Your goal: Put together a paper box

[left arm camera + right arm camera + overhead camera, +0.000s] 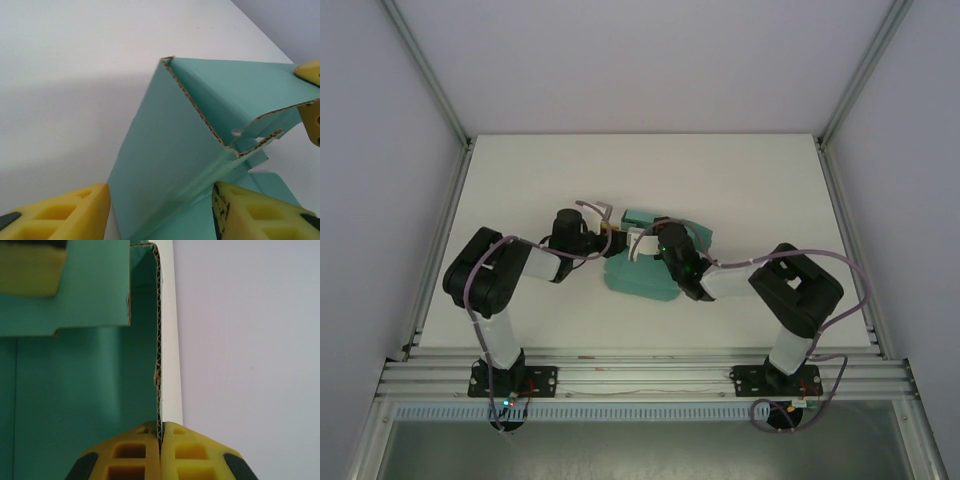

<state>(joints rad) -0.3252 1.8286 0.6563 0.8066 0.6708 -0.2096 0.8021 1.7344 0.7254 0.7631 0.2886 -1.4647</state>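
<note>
Top view, box: the teal paper box (645,282) lies partly folded near the middle of the white table (760,180), between the two wrists.
Top view, left arm: the left gripper (613,237) reaches in from the left to the box's far left corner.
Top view, right arm: the right gripper (642,245) sits over the far part of the box, just beside the left one. Its jaws are too small to judge here.
Left wrist view, box: one teal panel stands up at a slant with its corrugated cut edge showing. Other flaps are folded behind it.
Left wrist view, jaws: the yellow fingers (65,215) stand well apart, partly open, with the foot of the raised panel between them. They do not clamp it, and whether they touch the card cannot be told.
Left wrist view, right edge: the other arm's yellow fingertips (311,72) are at a far flap.
Right wrist view, jaws: closed together, pinching the edge of an upright corrugated wall of the box.
Right wrist view, box: the teal inner face lies left of that wall, a flap crosses the top left, and bare table lies to the right.
</note>
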